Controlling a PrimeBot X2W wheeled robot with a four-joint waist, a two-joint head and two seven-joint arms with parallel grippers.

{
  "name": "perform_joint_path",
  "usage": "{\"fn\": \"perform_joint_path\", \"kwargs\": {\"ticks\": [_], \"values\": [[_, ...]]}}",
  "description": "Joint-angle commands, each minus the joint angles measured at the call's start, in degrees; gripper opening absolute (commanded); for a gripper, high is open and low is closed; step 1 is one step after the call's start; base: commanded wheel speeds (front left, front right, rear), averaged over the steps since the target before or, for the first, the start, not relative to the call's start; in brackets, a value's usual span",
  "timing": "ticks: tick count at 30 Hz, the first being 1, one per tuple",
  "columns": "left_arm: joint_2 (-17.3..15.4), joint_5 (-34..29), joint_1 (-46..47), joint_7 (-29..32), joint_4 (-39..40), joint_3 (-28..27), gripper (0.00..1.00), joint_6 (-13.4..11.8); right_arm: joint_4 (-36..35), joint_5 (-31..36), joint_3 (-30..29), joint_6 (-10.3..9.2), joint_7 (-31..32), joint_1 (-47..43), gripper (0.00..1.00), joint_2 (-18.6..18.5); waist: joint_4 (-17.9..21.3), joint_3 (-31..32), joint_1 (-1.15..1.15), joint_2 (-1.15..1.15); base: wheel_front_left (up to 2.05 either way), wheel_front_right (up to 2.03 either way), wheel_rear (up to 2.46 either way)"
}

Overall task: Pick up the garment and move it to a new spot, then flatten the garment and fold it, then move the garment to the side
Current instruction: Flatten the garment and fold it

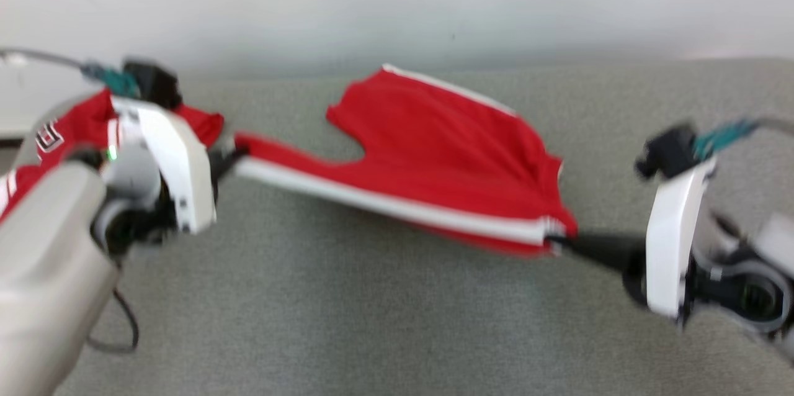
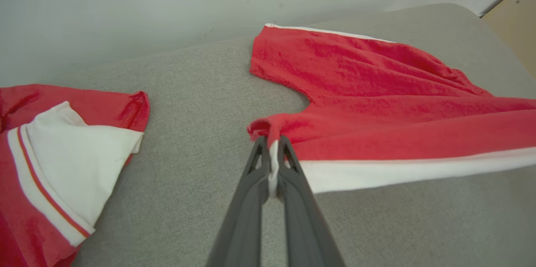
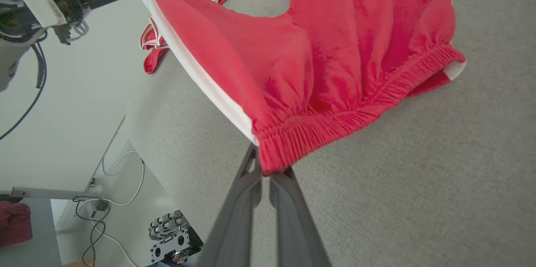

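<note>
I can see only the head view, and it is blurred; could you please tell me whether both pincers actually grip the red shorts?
Observer: Yes; the left wrist view shows the left pincer shut on the leg hem of the red shorts, on the white side stripe.
Operator: Thank you. And the right one?
Observer: The right pincer pinches the end of the gathered elastic waistband, beside that stripe.
Operator: What lies beyond my left arm?
Observer: A second red garment with a white panel, on the grey table, apart from the shorts.

Lettering on left red cloth (image 1: 48, 135) blurred, unreadable.
</note>
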State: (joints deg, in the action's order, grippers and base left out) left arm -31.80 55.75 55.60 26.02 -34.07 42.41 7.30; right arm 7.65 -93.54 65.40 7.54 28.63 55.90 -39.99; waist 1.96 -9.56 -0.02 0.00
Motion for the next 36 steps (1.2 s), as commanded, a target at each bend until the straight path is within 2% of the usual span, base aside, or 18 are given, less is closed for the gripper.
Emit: {"fn": "perform_joint_path", "kwargs": {"ticks": [1,6,12,16,19,24,36], "values": [[-1.75,1.94,-3.77,2.24,2.45,0.10,0.00,-0.90,-1.30,-0.38,1.15,-0.11,0.38,-3.04,0.00,-1.30,0.56,3.81,0.02,0.00,0.00,0.00,0.00],[-7.86,5.46,-13.03,10.05,14.07,1.51,0.00,-4.19,-5.21,-0.20,3.84,-0.11,0.57,-9.50,0.00,-4.41,0.64,6.23,0.02,0.00,0.00,0.00,0.00],[-15.17,8.98,-21.96,15.13,30.36,1.81,0.00,-9.57,-10.32,-0.37,5.66,-0.11,0.49,-15.74,0.00,-8.89,0.66,7.98,0.02,0.00,0.00,0.00,0.00],[-18.16,10.63,-24.98,15.85,37.56,0.75,0.00,-12.83,-13.67,-2.05,5.49,-0.11,-0.94,-18.11,0.00,-10.37,0.96,8.55,0.02,0.00,0.00,0.00,0.00],[-19.48,11.60,-25.68,16.17,40.18,-0.07,0.00,-14.26,-14.67,-2.82,5.19,-0.11,-1.66,-18.56,0.00,-10.63,1.74,8.09,0.02,0.00,0.00,0.00,0.00],[-19.28,12.35,-22.84,17.92,39.63,-0.87,0.00,-14.03,-13.56,-6.45,3.66,-0.11,-1.99,-17.18,0.00,-8.90,3.17,6.84,0.02,0.00,0.00,0.00,0.00],[-10.84,10.82,-7.65,20.69,26.20,-1.74,0.00,-10.87,-6.67,-13.08,-1.00,-0.11,-4.04,-14.83,0.00,-4.72,7.09,-0.67,0.02,0.00,0.00,0.00,0.00]]}}
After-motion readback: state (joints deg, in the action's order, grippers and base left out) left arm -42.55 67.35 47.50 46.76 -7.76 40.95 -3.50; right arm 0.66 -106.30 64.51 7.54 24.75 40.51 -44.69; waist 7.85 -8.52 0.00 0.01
